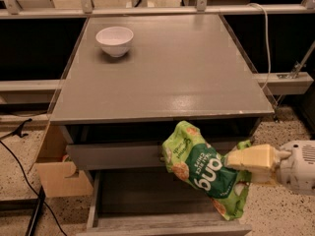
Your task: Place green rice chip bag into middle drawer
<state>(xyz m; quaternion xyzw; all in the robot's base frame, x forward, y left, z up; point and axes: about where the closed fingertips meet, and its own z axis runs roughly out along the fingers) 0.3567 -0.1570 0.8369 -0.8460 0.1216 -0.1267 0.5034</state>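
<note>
The green rice chip bag [202, 167] is crinkly green with white lettering. It hangs tilted in front of the cabinet, above the right part of the open middle drawer [142, 198]. My gripper [232, 162] comes in from the right, level with the top drawer front. Its cream fingers [252, 157] are shut on the bag's right edge. The bag's lower end dangles over the drawer's right side. The drawer is pulled out and its grey floor shows.
A white bowl [114, 40] stands at the back left of the grey cabinet top [167, 82]. A slightly pulled-out drawer front [115, 154] sits above the open drawer. A cardboard box [56, 173] stands on the floor at the left, with black cables beside it.
</note>
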